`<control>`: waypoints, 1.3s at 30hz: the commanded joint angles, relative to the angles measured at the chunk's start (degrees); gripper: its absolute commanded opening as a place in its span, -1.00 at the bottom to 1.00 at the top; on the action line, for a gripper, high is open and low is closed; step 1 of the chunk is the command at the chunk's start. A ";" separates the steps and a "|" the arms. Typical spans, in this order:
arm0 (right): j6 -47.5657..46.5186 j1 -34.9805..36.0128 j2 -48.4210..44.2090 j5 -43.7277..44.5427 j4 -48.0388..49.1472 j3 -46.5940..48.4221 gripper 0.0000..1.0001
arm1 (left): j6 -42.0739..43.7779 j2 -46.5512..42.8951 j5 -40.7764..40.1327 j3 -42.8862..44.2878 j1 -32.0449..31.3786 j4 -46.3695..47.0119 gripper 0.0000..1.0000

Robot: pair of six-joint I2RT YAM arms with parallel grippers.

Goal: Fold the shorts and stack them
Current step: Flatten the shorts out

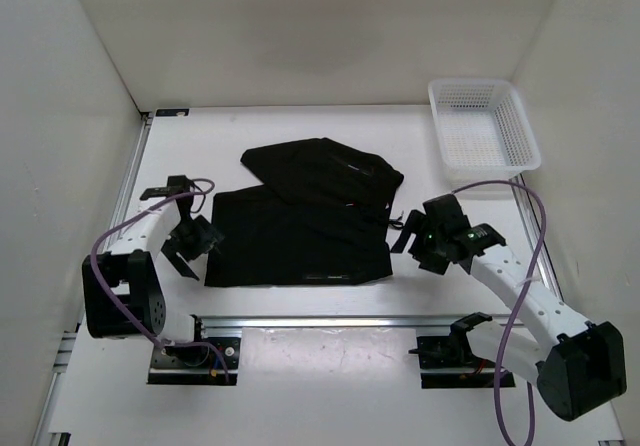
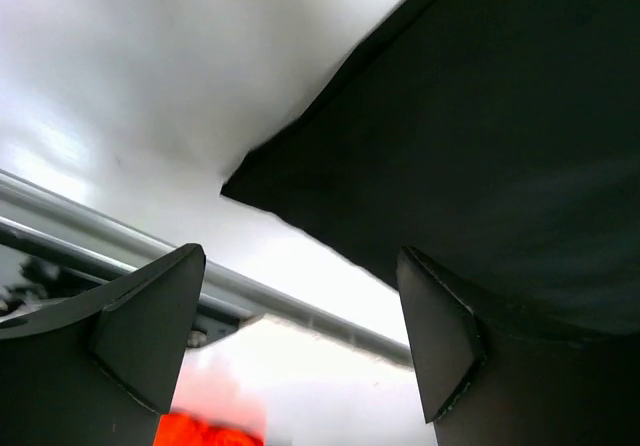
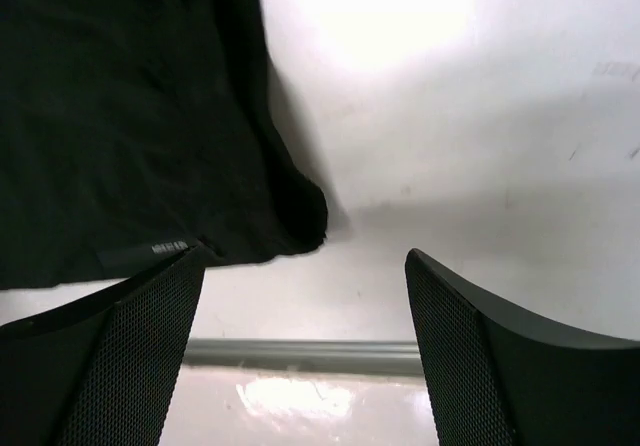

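Note:
One pair of black shorts lies mid-table. The near leg [image 1: 297, 238] is laid flat in a rectangle with a small pale mark at its front edge. The far leg [image 1: 325, 171] lies behind it. My left gripper [image 1: 188, 250] is open and empty just off the near leg's left edge; that leg's corner shows in the left wrist view [image 2: 480, 136], above my open left gripper [image 2: 300, 336]. My right gripper [image 1: 401, 234] is open and empty just off its right edge. The right wrist view shows the fabric [image 3: 130, 116] above my open right gripper [image 3: 305, 356].
A white mesh basket [image 1: 483, 126] stands at the back right. A metal rail [image 1: 300, 319] runs along the table's front edge, also seen in both wrist views. White walls enclose the left, back and right sides.

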 commanded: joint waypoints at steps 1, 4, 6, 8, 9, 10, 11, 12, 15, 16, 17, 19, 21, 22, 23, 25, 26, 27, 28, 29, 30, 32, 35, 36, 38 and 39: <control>5.02 0.51 -2.49 -6.44 3.29 -3.08 0.70 | -4.70 -0.25 2.53 -2.94 -1.13 3.02 0.78; 6.78 0.52 -3.11 -8.73 4.44 -4.50 0.73 | -5.93 1.16 5.42 -4.18 -1.13 3.72 0.78; 8.27 0.52 -3.64 -8.73 4.44 -4.50 0.76 | -6.98 1.78 5.96 -5.06 -1.13 4.43 0.80; 8.80 0.52 -3.64 -8.73 4.97 -4.50 0.78 | -7.51 2.39 5.96 -6.20 -1.13 5.66 0.80; 8.81 0.52 -3.64 -8.73 5.49 -5.02 0.78 | -8.04 2.39 5.96 -7.08 -1.13 6.27 0.80; 9.50 0.52 -3.11 -9.34 6.02 -5.55 0.78 | -8.04 3.00 5.96 -7.78 -1.13 7.49 0.80; 9.51 0.52 -3.11 -9.87 7.24 -5.55 0.78 | -8.65 3.97 5.96 -7.79 -1.13 8.03 0.80; 10.29 0.52 -2.33 -10.40 8.04 -6.42 0.78 | -8.66 4.59 5.44 -8.40 -1.13 8.55 0.80; 11.62 0.52 -0.48 -12.07 11.02 -8.01 0.76 | -8.66 7.84 4.47 -8.93 -1.13 10.05 0.77; 12.14 0.52 -0.47 -12.07 11.73 -8.97 0.76 | -8.66 9.24 4.47 -8.93 -0.61 10.05 0.71; 12.15 0.52 0.05 -12.07 12.26 -8.98 0.76 | -8.66 9.25 3.94 -8.41 -0.61 10.05 0.63; 12.15 0.52 0.66 -12.07 13.15 -10.20 0.69 | -8.66 9.25 3.94 -8.41 -0.61 10.67 0.14; 12.15 0.52 1.37 -12.07 13.84 -10.21 0.66 | -8.05 9.25 3.94 -8.41 -0.61 10.67 -0.38; 12.75 0.52 2.16 -12.07 14.37 -10.73 0.61 | -8.04 9.25 4.46 -8.41 -0.61 10.67 -0.61; 12.76 1.04 2.16 -12.07 14.90 -10.74 0.61 | -8.04 9.77 4.99 -8.41 -0.61 10.67 -0.79; 13.54 1.75 3.74 -11.20 16.57 -11.87 0.50 | -7.51 9.78 4.99 -8.41 -0.61 11.19 -0.79; 14.07 2.53 4.88 -11.20 17.44 -11.88 0.48 | -7.51 9.78 4.99 -8.41 -0.61 11.20 -0.79; 14.08 3.24 5.67 -11.20 19.54 -11.88 0.42 | -7.51 9.78 4.99 -8.41 -0.61 11.20 -0.79; 14.69 3.76 6.46 -11.20 20.61 -11.88 0.39 | -7.51 9.08 4.99 -8.41 -0.61 11.20 -0.79; 14.69 5.07 8.47 -10.67 21.23 -11.88 0.39 | -7.51 9.07 4.99 -8.41 -0.61 11.20 -0.79; 15.48 5.87 9.54 -10.67 21.84 -11.18 0.36 | -7.51 8.47 4.99 -8.41 -0.61 11.20 -0.79; 16.10 8.06 12.78 -9.18 22.90 -10.31 0.30 | -7.51 7.85 4.99 -7.88 -0.61 11.20 -0.79; 18.56 10.09 14.47 -4.88 20.98 -8.10 -0.13 | -7.51 6.71 5.52 -7.88 -0.61 10.67 -0.79; 18.56 10.10 14.47 -3.39 20.27 -8.10 -0.34 | -7.51 6.01 5.52 -7.88 -0.61 10.67 -0.79; 19.79 10.10 12.64 1.44 16.50 -6.00 -0.93 | -6.90 5.13 5.52 -6.66 -0.61 9.10 -0.79; 19.79 10.10 11.49 3.11 15.01 -5.29 -1.00 | -6.90 3.73 5.52 -5.87 -0.61 8.39 -0.79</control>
